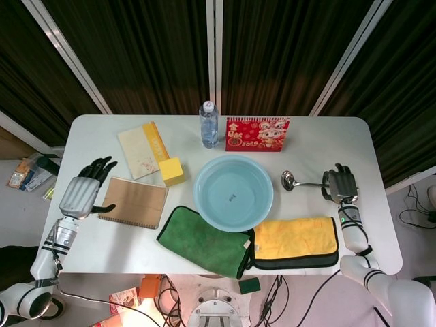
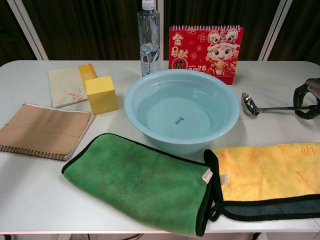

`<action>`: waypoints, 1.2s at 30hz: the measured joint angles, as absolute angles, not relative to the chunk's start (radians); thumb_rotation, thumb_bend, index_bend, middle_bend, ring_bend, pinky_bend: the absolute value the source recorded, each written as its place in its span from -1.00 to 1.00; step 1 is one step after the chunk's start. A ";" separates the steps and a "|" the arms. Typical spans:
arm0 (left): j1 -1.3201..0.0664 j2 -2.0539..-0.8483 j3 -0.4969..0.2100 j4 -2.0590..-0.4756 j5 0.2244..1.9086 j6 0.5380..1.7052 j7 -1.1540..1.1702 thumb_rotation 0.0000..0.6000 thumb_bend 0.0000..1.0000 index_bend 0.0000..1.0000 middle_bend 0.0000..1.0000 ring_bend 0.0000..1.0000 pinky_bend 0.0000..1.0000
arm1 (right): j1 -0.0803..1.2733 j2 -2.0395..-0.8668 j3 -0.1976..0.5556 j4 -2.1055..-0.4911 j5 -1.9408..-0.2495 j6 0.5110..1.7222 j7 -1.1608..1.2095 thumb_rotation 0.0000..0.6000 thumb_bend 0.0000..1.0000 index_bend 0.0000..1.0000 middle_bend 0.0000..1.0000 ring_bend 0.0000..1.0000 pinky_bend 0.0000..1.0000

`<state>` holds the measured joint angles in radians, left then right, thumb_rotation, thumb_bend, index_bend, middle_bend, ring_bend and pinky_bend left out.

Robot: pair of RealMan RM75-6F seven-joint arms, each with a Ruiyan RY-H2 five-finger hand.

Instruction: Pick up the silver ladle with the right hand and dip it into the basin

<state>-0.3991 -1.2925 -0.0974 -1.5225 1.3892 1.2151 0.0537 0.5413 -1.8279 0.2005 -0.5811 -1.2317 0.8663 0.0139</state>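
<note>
Currently silver ladle [image 1: 302, 182] lies on counter [image 1: 381, 204] just right of basin [image 1: 234, 193] — bowl end toward basin, handle running rightward into right hand [image 1: 340, 184]. Long axis roughly left-right, parallel to counter's front edge. Right hand's fingers curled around handle end; chest view shows same wrap at frame edge — grip looks closed on it. Left hand [image 1: 84, 191] far across counter, fingers apart, holding nothing. Judgement: lift, then swing bowl end left over basin rim.

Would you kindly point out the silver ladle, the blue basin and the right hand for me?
silver ladle [image 2: 248, 104], chest view, on its bowl.
blue basin [image 1: 234, 161], head view, on its far rim.
right hand [image 1: 340, 184], head view, on the back of the hand at the ladle's handle.
</note>
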 measured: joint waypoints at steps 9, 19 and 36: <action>-0.403 -1.291 -0.096 -1.533 1.382 1.205 0.064 1.00 -0.91 -0.78 -0.97 -0.95 -0.65 | 0.525 -1.799 0.218 -0.628 -1.228 0.869 0.126 1.00 -0.02 0.61 -0.08 -0.54 0.03; -0.402 -1.289 -0.096 -1.535 1.381 1.207 0.062 1.00 -0.91 -0.77 -0.98 -0.95 -0.65 | 0.510 -1.742 0.234 -0.722 -1.226 0.877 0.199 1.00 0.07 0.62 -0.03 -0.07 0.49; -0.400 -1.281 -0.097 -1.545 1.384 1.212 0.063 1.00 -0.91 -0.77 -0.98 -0.95 -0.65 | 0.503 -1.732 0.243 -0.746 -1.225 0.911 0.227 1.00 0.08 0.59 0.11 0.51 0.82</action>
<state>-0.4002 -1.2812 -0.0969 -1.5450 1.3840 1.2124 0.0635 0.5028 -1.7318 0.2429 -0.7458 -1.2246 0.9111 0.2268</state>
